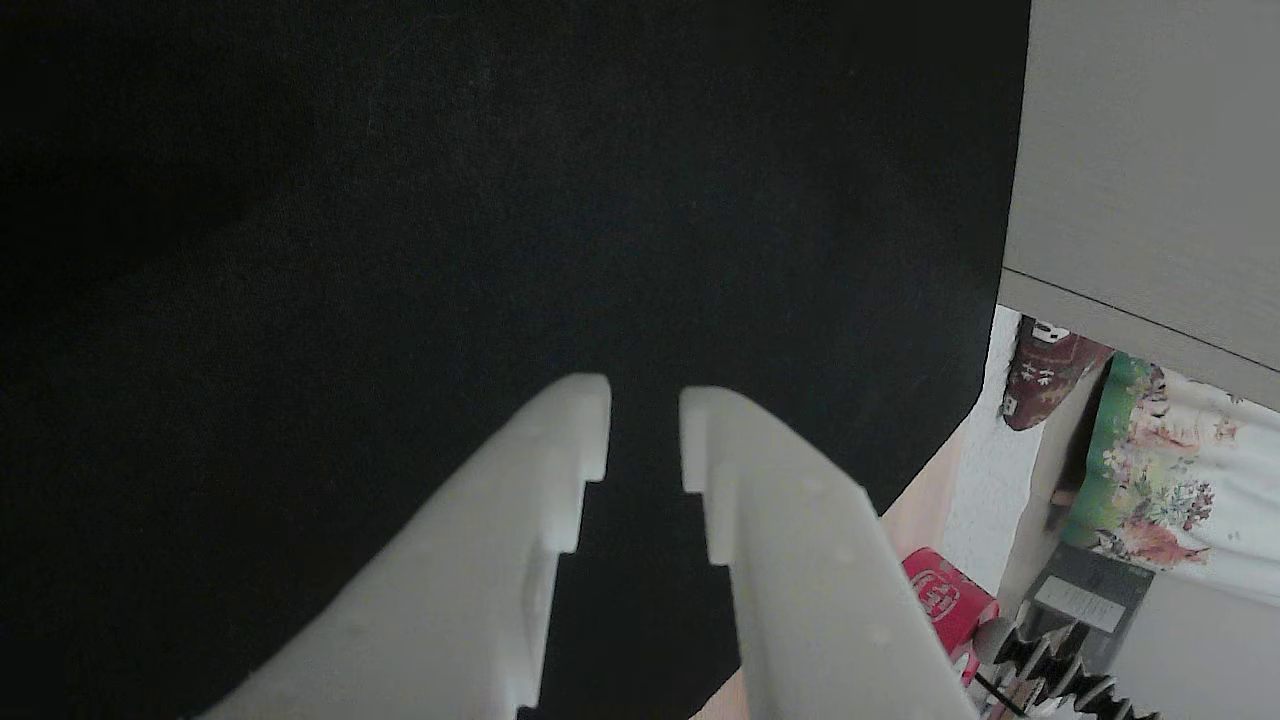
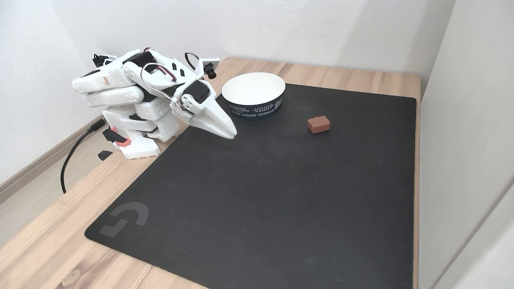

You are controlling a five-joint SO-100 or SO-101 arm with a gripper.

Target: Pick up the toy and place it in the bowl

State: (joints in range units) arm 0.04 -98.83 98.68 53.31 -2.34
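On the bench (image 2: 357, 78): a black mat (image 2: 281, 192) is covering most of the wooden top.
Arm: it is sitting folded at the mat's left edge in the fixed view, its gripper (image 2: 229, 134) pointing down toward the mat.
Gripper (image 1: 645, 425): its white fingers are standing slightly apart, holding nothing, in the other view.
Toy (image 2: 319, 124): the red block is lying on the mat, right of the bowl and well apart from the gripper.
Bowl (image 2: 253, 95): it is standing upright near the mat's far edge, just beside the gripper.

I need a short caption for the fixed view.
White arm folded low, red toy lying apart from the bowl on the black mat.
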